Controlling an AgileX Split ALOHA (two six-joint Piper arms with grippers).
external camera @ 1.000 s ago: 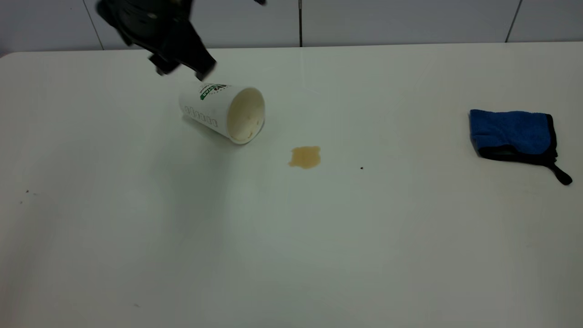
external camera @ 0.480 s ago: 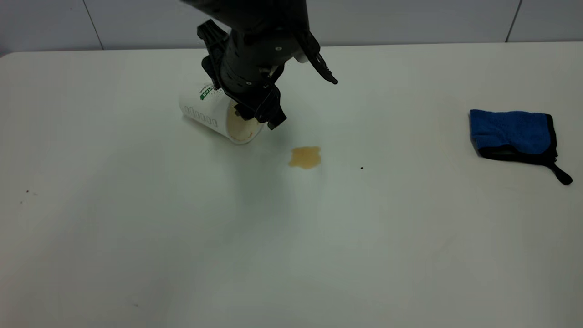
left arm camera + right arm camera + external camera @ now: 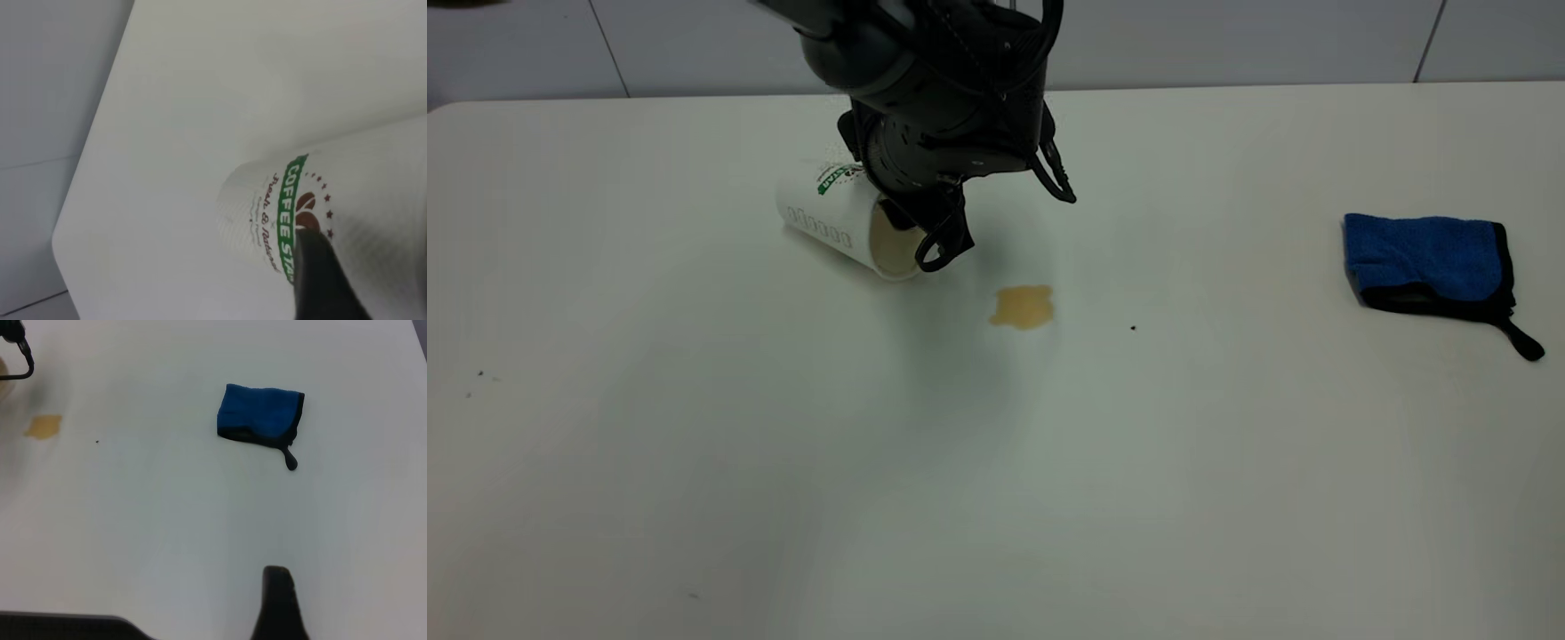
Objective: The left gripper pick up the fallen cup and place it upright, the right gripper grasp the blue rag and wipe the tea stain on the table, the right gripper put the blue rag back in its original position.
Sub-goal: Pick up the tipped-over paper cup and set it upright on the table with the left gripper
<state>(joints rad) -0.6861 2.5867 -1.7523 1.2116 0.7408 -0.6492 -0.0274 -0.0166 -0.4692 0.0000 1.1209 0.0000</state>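
The white paper cup point(image 3: 827, 218) lies on its side on the table point(image 3: 996, 489), its mouth facing the tea stain point(image 3: 1023, 307). My left gripper point(image 3: 929, 240) is down at the cup's rim and covers part of the mouth. In the left wrist view its black tip point(image 3: 320, 280) lies over the logo on the cup point(image 3: 267, 213). The blue rag point(image 3: 1427, 262) lies folded at the right, untouched. My right gripper point(image 3: 277, 603) is out of the exterior view and hangs above the table, well short of the rag point(image 3: 261, 415). The stain point(image 3: 44, 427) also shows there.
A tiny black speck point(image 3: 1133, 328) sits to the right of the stain. A grey wall runs behind the table's far edge. The left arm's body hangs over the table behind the cup.
The left arm has swung from behind the cup's left side to over its mouth and has come down to the rim. The cup, stain and rag have not moved.
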